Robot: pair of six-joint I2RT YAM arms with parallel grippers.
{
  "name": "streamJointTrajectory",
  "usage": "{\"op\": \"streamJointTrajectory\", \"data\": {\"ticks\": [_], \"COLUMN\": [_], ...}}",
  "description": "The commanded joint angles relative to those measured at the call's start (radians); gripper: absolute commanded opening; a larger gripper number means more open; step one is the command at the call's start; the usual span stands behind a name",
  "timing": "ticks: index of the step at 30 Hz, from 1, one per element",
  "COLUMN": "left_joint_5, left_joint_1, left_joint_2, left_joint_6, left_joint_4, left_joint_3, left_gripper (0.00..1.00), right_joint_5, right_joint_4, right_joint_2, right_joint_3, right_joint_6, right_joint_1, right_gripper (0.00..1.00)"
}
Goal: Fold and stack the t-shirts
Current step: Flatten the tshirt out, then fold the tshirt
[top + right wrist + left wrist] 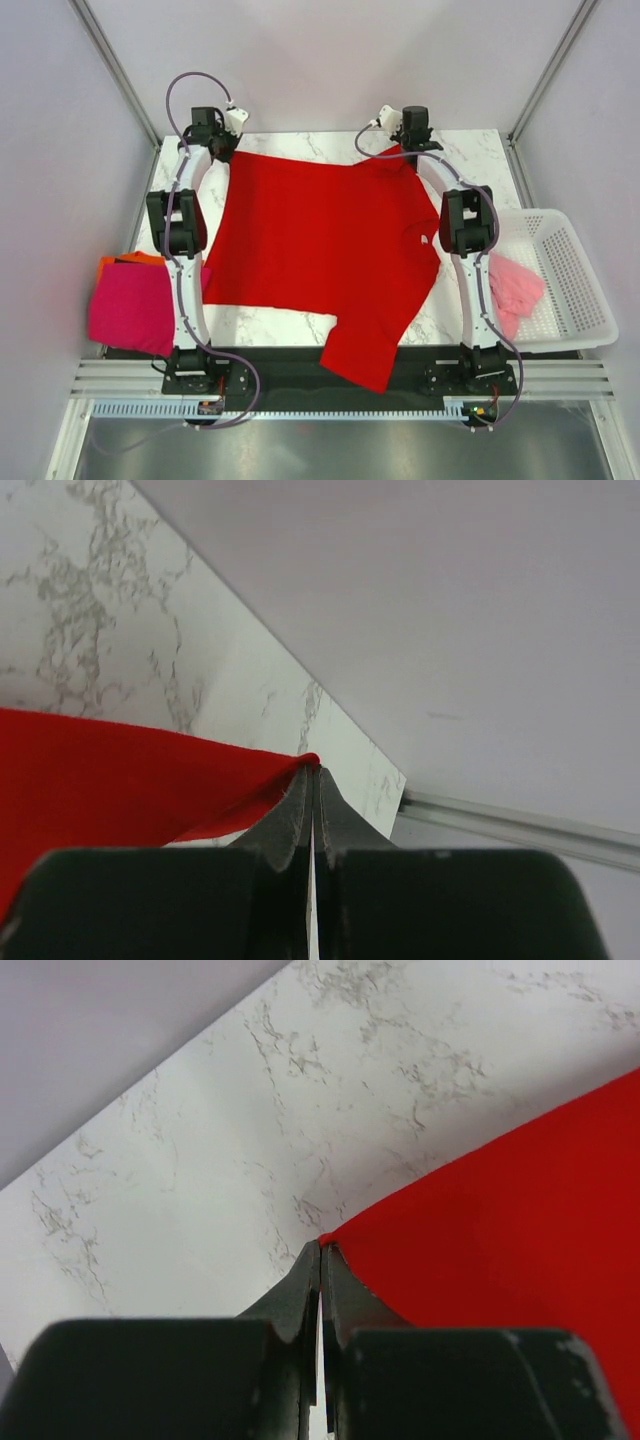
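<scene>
- Counter [470, 150]: white marble with grey veins. It fills the middle of the cell, and bare strips show along its far and near edges.
- Walls [330, 60]: plain pale lilac-grey panels on three sides, meeting the counter's far edge in both wrist views.
- Frame posts [115, 65]: slanting aluminium bars, one at each far corner.
- Rail [330, 408]: a slotted metal strip along the near side, with both arm bases bolted just behind it.
- Red shirt [320, 240]: spread flat across most of the counter, neck to the right and hem to the left. The white label [425, 240] shows at the collar. One sleeve hangs over the near edge and the other lies at the far right.
- Left tool [320, 1260]: closed, pinching the shirt's far-left corner low over the marble.
- Right tool [313, 775]: closed, pinching the tip of the far-right sleeve close to the back wall.
- Magenta shirt [125, 305]: a folded square at the counter's near-left edge, just outside the left arm.
- Orange shirt [125, 260]: under the magenta one, with only its far edge showing.
- Basket [580, 280]: white perforated plastic, at the counter's right edge.
- Pink shirt [515, 285]: bunched in the basket's left end, partly behind the right arm.
</scene>
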Motion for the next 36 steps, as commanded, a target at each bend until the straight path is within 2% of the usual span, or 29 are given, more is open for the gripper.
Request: {"op": "streamJointTrajectory", "data": {"ticks": [1, 7, 12, 22, 25, 27, 29, 32, 36], "left_joint_5": [-0.059, -0.116, -0.177, -0.235, -0.232, -0.2, -0.162, -0.075, -0.039], "left_joint_1": [-0.012, -0.009, -0.009, -0.006, -0.008, -0.006, -0.009, -0.009, -0.008], "left_joint_2": [0.051, 0.077, 0.06, 0.026, 0.017, -0.006, -0.055, -0.115, -0.143], "left_joint_6": [-0.017, -0.031, -0.058, -0.011, 0.003, 0.015, 0.038, 0.077, 0.121], "left_joint_4": [0.014, 0.07, 0.114, 0.146, 0.16, 0.157, 0.154, 0.12, 0.085], "left_joint_3": [0.125, 0.173, 0.173, 0.171, 0.182, 0.173, 0.11, 0.012, -0.066], "left_gripper": [0.02, 0.02, 0.02, 0.02, 0.02, 0.02, 0.02, 0.02, 0.02], "right_joint_5": [-0.004, -0.02, -0.042, -0.132, -0.109, -0.086, -0.083, -0.079, -0.03], "right_joint_4": [0.016, 0.23, 0.286, 0.432, 0.417, 0.336, 0.288, 0.169, 0.104], "right_joint_2": [0.072, 0.118, 0.198, 0.241, 0.182, 0.104, 0.036, -0.073, -0.144], "right_joint_3": [0.168, 0.207, 0.371, 0.457, 0.41, 0.324, 0.167, 0.017, -0.075], "right_joint_6": [0.049, -0.005, -0.008, -0.057, -0.027, -0.02, -0.033, -0.033, 0.035], "right_joint_1": [0.001, 0.009, 0.01, 0.015, 0.013, 0.013, 0.016, 0.016, 0.024], "right_gripper": [0.0, 0.0, 0.0, 0.0, 0.0, 0.0, 0.0, 0.0, 0.0]}}
